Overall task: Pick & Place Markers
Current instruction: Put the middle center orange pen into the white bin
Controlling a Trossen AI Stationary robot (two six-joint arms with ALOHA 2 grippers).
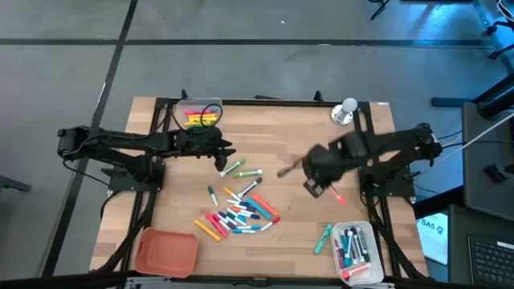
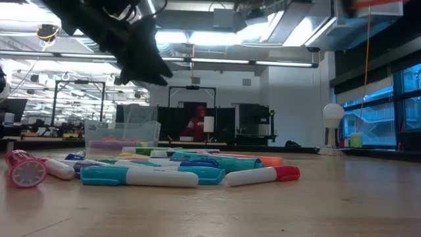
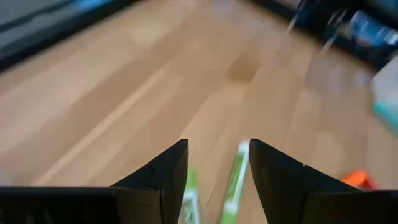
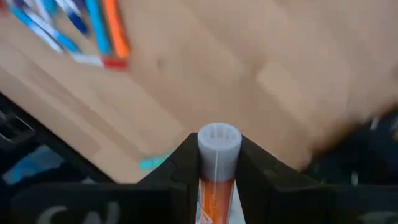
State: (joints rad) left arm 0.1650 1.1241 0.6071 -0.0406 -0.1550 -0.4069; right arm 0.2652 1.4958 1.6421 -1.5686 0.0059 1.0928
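Right gripper (image 4: 219, 163) clamped on an orange marker (image 4: 215, 194) with a grey ribbed cap, barrel pinched between both fingers, cap end poking out past the tips. From above, right gripper (image 1: 315, 186) at about 3 o'clock of the table's middle, marker tip trailing toward 5 o'clock. Just off it toward 5 o'clock, a clear bin (image 1: 353, 250) at the near right corner, already loaded with blue and teal markers, one teal marker (image 1: 322, 238) lying beside it on the wood.

Left gripper (image 3: 217, 168) with fingers apart, nothing between them, poised above two green-and-white markers (image 3: 234, 180) seen through the gap. From above, left gripper (image 1: 222, 154) at roughly 10 o'clock of the table's middle, the green markers (image 1: 241, 169) just off its tip toward 4 o'clock.

Main heap of markers (image 1: 239, 212) spread loosely at 6 to 7 o'clock of the middle: pink, orange, blue, teal, red. At table height, a teal-and-white marker (image 2: 141, 175) and a red-capped white one (image 2: 263, 175) nearest the lens.

Second clear bin (image 1: 201, 115) at 11 o'clock holding yellow and orange markers. Red tray (image 1: 165, 251) at the 7 o'clock corner. White globe lamp at 1 o'clock.
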